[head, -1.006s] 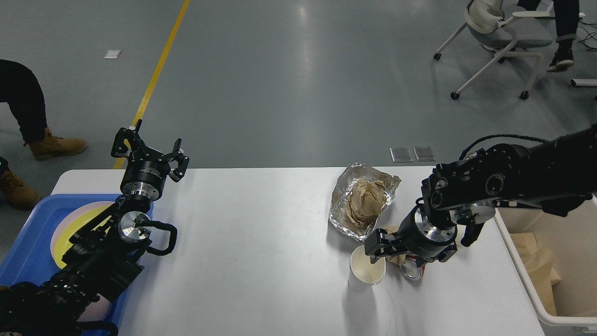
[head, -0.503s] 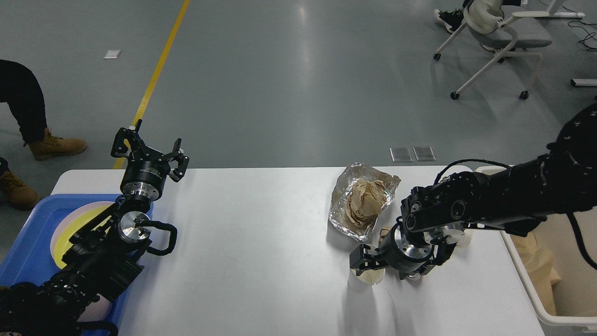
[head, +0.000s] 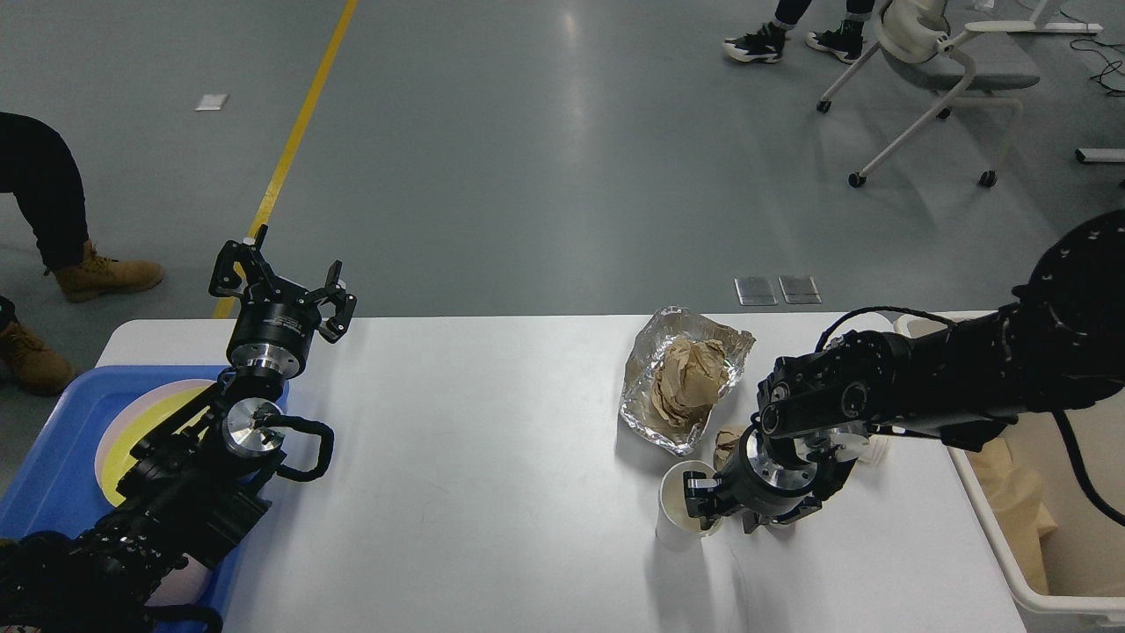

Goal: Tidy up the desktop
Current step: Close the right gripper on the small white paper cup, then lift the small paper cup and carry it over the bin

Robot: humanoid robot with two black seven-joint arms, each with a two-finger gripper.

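The white desktop [head: 492, 457] holds a sheet of silver foil [head: 646, 396] with crumpled brown paper [head: 690, 378] on it. A white paper cup [head: 678, 514] stands in front of the foil. A small brown paper wad [head: 726, 440] lies between them. My right gripper [head: 722, 514] points down at the cup's right rim, with one finger [head: 697, 505] at the rim inside the cup. How far its fingers are closed is not clear. My left gripper [head: 281, 280] is open and empty, raised over the desktop's far left corner.
A blue tray [head: 53, 457] with yellow and pink plates sits at the left edge under my left arm. A cream bin [head: 984, 510] with brown paper in it stands at the right edge. People's feet and a wheeled chair [head: 940, 79] are on the floor beyond.
My right gripper has moved left and down from over a can beside the cup onto the cup's right rim; the can is now hidden. My left arm has not moved.
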